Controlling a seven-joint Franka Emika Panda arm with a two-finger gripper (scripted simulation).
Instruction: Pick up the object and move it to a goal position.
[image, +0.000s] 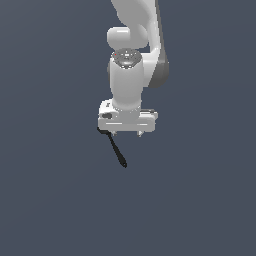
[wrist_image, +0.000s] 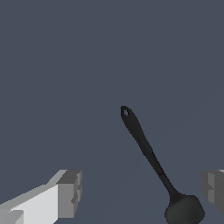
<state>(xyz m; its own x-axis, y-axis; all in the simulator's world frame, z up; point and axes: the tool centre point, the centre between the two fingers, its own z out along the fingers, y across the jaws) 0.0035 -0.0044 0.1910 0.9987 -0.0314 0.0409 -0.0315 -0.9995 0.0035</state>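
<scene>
The object (wrist_image: 146, 146) is an all-black spatula lying flat on the dark surface, with a thin handle that has a small hole at its end and a rounded blade (wrist_image: 184, 211). In the exterior view the object (image: 116, 149) shows as a slim dark rod slanting down from under the hand, toward the exterior view's right. My white gripper (image: 127, 134) points straight down and hangs above the spatula. In the wrist view the gripper (wrist_image: 140, 192) is open wide, with nothing between its fingers (wrist_image: 68, 192). The blade lies close to one finger, not touching it.
A uniform dark grey-blue surface (image: 200, 200) fills both views. The arm's white links (image: 131, 75) rise above the hand in the exterior view. No other objects or edges show.
</scene>
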